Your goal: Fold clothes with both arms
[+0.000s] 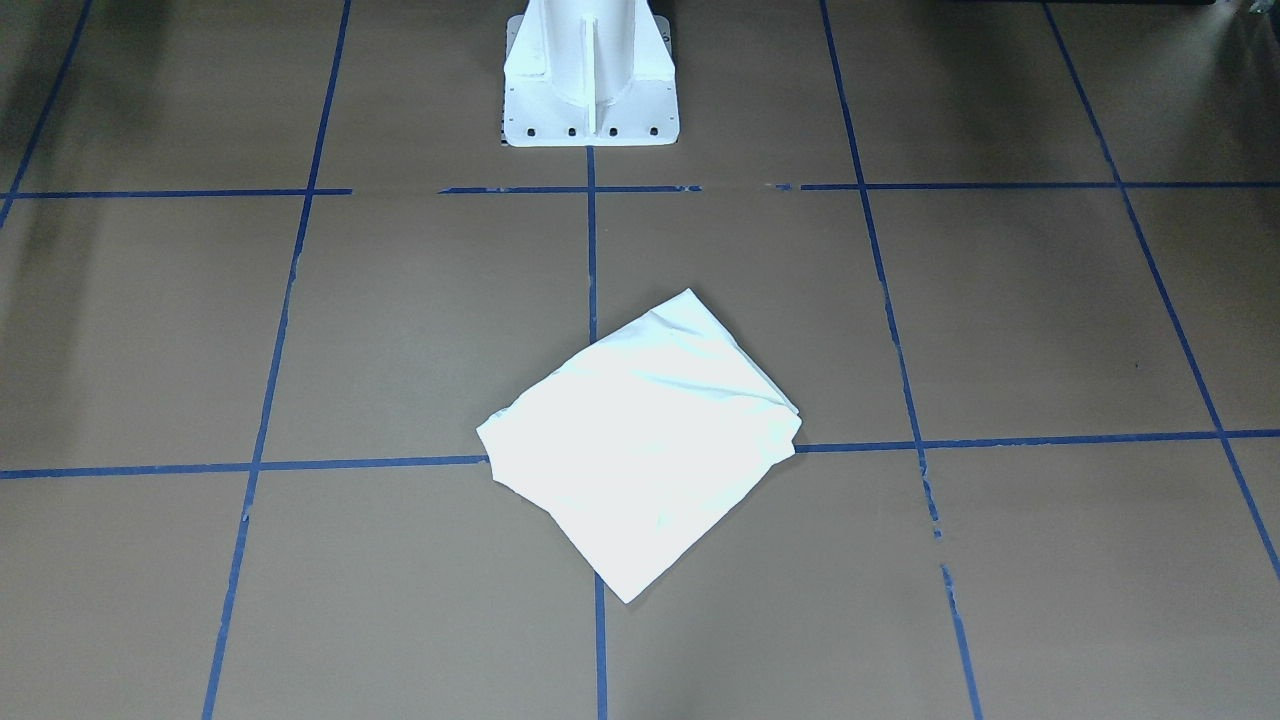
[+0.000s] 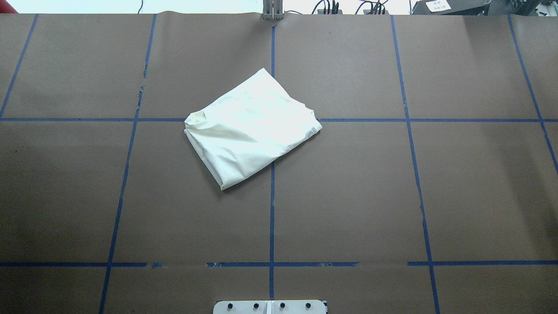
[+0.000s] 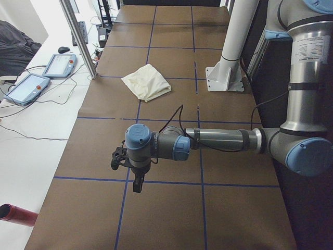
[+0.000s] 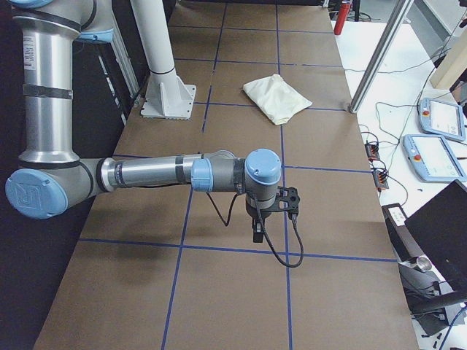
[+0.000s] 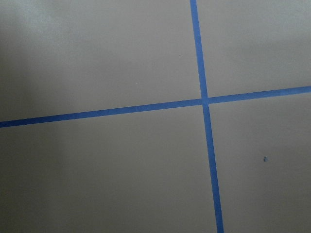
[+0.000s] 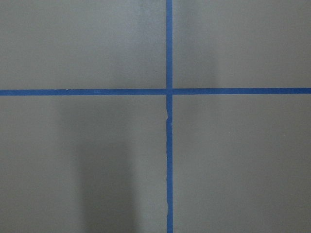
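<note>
Lying as a folded, roughly square packet near the middle of the table [image 2: 457,196], the T-shirt [image 2: 250,126] is turned cornerwise to the blue tape grid [image 2: 271,218], so that it reads as a diamond in the front-facing and overhead views; it covers the crossing of the centre tape line and a cross line, out in front of the white pedestal [image 1: 590,80] and well apart from it; only plain cream-white cloth faces up, with soft creases along the thicker folded edges and one corner pointing at the pedestal; nothing touches the garment. The left arm [image 3: 218,140] reaches out level over the table's end on the robot's left, its wrist bent so that the left gripper [image 3: 136,185] hangs downward above the brown paper, well apart from the shirt; this gripper shows only in the side view, and I cannot tell whether its fingers are spread or pressed together. The right arm [image 4: 146,173] holds a matching pose at the opposite end, the right gripper [image 4: 257,232] pointing down with a black cable looping below it; its state likewise cannot be told. Each wrist camera shows brown paper with one crossing of blue tape. Two teach pendants [image 3: 57,65] lie on the white bench beside the table, and a red cylinder [image 3: 15,214] lies near that bench's closer end.
</note>
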